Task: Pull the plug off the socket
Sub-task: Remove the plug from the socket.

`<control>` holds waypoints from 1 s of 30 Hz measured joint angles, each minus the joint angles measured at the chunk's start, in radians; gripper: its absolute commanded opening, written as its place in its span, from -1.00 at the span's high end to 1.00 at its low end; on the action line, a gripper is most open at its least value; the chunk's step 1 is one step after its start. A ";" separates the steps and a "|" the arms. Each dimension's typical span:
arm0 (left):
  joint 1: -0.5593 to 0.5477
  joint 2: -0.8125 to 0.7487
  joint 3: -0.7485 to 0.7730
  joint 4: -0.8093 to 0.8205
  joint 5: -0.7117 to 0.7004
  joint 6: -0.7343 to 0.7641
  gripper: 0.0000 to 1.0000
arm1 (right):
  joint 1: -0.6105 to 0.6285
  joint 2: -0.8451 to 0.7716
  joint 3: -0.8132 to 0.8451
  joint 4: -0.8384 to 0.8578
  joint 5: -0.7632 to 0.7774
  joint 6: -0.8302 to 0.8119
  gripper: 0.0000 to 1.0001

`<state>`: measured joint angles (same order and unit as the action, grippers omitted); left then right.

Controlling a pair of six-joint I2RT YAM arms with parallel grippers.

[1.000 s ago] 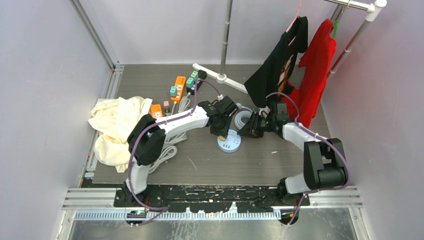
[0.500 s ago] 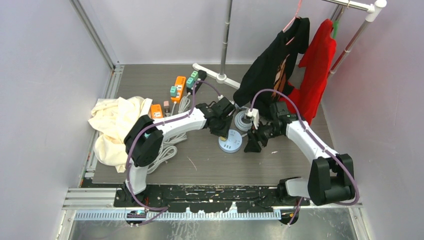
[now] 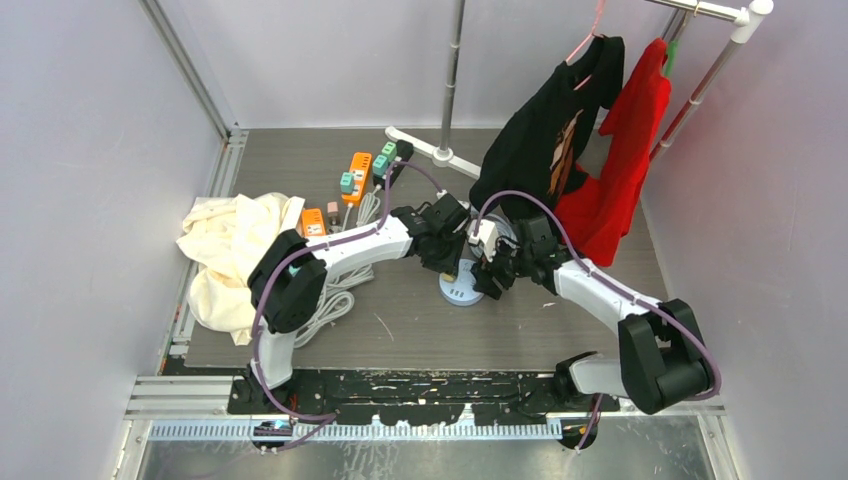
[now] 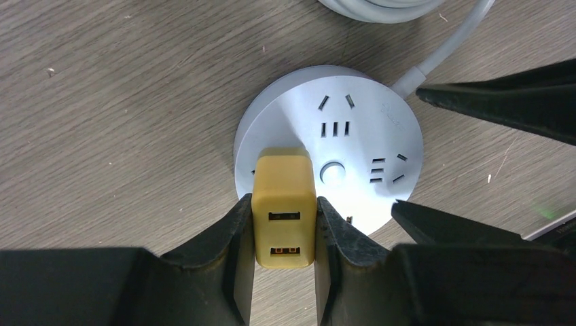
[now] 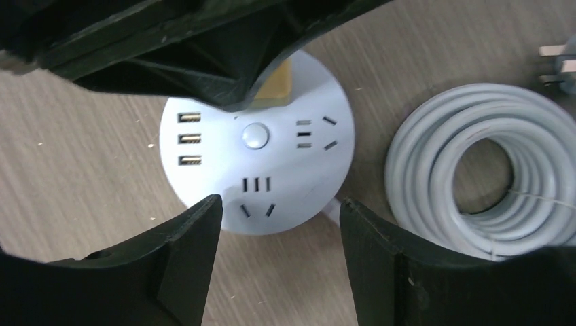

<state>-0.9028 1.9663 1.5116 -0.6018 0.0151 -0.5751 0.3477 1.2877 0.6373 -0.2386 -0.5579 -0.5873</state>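
Note:
A round white socket [image 4: 353, 146] lies flat on the grey wood-look floor [image 3: 420, 330]. A yellow plug [image 4: 284, 180] with two USB ports stands in its near-left outlet. My left gripper [image 4: 282, 204] is shut on the plug, one finger pressed on each side. In the top view the left gripper [image 3: 445, 258] partly hides the plug above the socket [image 3: 458, 293]. My right gripper [image 5: 278, 202] is open, its fingers [image 5: 183, 244] straddling the socket's [image 5: 272, 156] rim on the side away from the plug [image 5: 278, 85], holding nothing. In the top view it [image 3: 492, 280] sits close against the left gripper.
A coil of grey-white cable [image 5: 435, 204] lies just right of the socket, its own plug [image 5: 560, 64] beside it. Orange and green power strips [image 3: 355, 175], a cream cloth [image 3: 235, 250], a white cord [image 3: 335, 305], a rack base [image 3: 440, 152], hanging black [image 3: 545, 140] and red [image 3: 625, 150] shirts surround the spot.
My right gripper has opened and turned at the socket's right edge. The left gripper has stayed shut on the plug.

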 measured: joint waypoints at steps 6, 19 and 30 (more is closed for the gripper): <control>0.000 0.000 -0.010 0.030 0.029 0.000 1.00 | 0.012 0.011 -0.023 0.051 0.025 -0.028 -0.24; 0.045 -0.065 -0.190 0.296 0.164 -0.076 1.00 | -0.085 -0.016 0.050 -0.037 -0.005 0.205 -0.39; 0.099 -0.084 -0.335 0.550 0.318 -0.247 1.00 | -0.327 -0.101 0.044 -0.008 -0.165 0.901 -0.45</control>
<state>-0.8040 1.8828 1.1767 -0.0517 0.3328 -0.8219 0.0204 1.1870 0.6815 -0.2470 -0.7231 0.3138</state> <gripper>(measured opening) 0.316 0.726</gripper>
